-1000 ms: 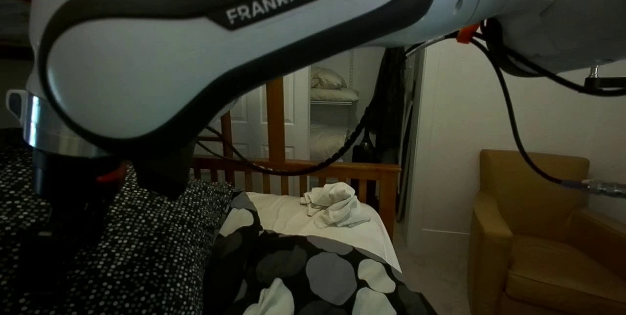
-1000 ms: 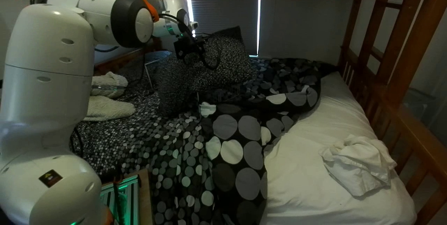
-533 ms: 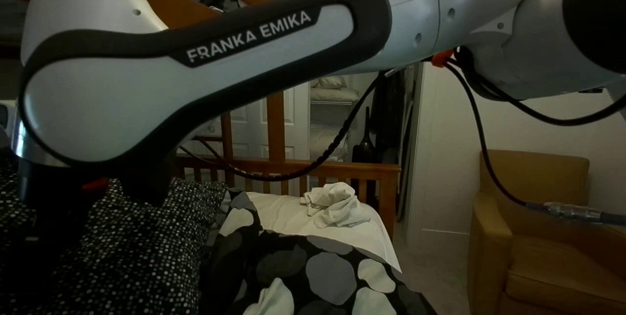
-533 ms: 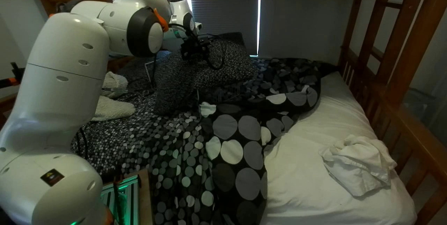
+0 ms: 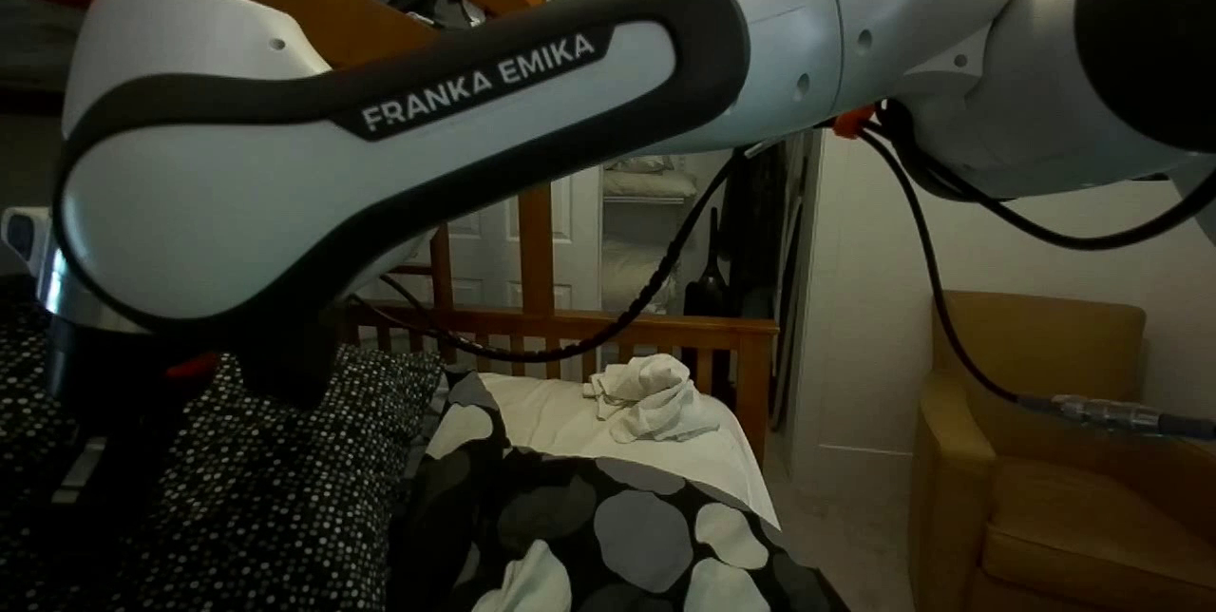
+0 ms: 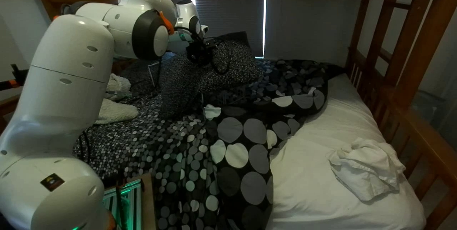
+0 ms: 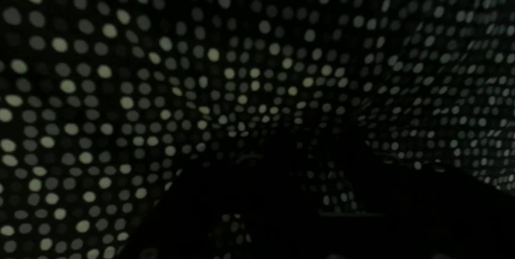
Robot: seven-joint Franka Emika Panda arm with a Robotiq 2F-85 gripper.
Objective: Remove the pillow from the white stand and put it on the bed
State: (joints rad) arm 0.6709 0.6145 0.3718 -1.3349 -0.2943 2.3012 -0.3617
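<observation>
Two thin stretches of white wire are peeking out in an exterior view: that's the white stand [image 6: 151, 75] showing at nine o'clock and seven o'clock around the pillow [image 6: 216, 80], so it's probably propping that soft bulk up off the bed [image 6: 426, 133]! And the gripper [image 7: 314, 138] is sitting in the crease at the pillow's eleven o'clock, presumably because loose cloth there is offering something to pinch. Is it gripping? I'm not able to tell: its dark tips are blending into black fabric, speckles are showing between them, folds are converging close by. Now for the pillow itself: it's sagging in two plump halves, its black cloth teeming with tiny pale specks, one dark corner pointing towards one o'clock. Down at four o'clock a white sheet [image 6: 321, 173] is stretching out beside a big-dotted cover [image 6: 237, 155], and the move onto the bed is looking undone to me.
</observation>
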